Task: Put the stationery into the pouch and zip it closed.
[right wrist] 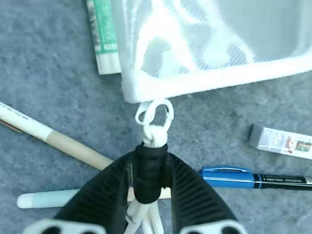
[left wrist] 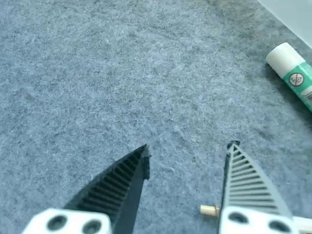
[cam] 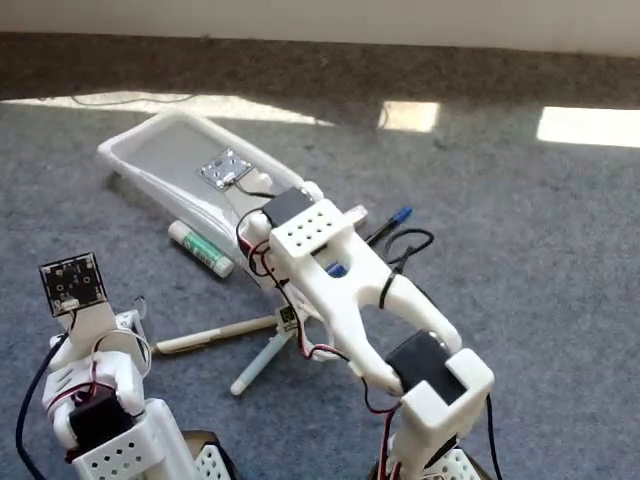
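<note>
Place: an indoor room with a carpeted surface; home or office, I cannot tell which.
Surface: grey short-pile carpet spreads under everything.
Light: sun patches lie across its far side.
Edge: a pale wall stands beyond the carpet.

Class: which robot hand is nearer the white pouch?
Right. The right hand grips the pull cord at a corner of the pouch; the left hand hangs open over carpet, apart from it.
</note>
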### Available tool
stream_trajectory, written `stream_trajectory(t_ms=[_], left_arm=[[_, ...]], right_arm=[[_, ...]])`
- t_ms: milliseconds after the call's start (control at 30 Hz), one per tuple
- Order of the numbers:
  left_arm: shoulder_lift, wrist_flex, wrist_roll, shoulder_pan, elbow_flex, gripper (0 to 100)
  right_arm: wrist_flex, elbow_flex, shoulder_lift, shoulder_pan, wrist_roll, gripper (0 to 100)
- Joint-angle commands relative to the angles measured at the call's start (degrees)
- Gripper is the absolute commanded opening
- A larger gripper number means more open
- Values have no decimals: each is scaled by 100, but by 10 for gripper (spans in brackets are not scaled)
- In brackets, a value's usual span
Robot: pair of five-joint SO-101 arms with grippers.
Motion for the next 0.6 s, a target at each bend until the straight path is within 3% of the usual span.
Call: stream_trajectory(t_ms=[0, 100, 333, 567], left_arm=[[-13, 18, 114, -22, -435, 242], [-13, -26, 158, 119, -567, 242], [-13, -9, 563, 1253, -1235, 242], [-4, 9, 571, 1982, -1798, 242]], right_arm=[[-312, 295, -875, 92, 70, 5], [-734, 901, -1516, 84, 70, 5], [-2211, 2668, -3143, 22, 70, 5], [-2835, 3538, -4171, 13, 70, 5]])
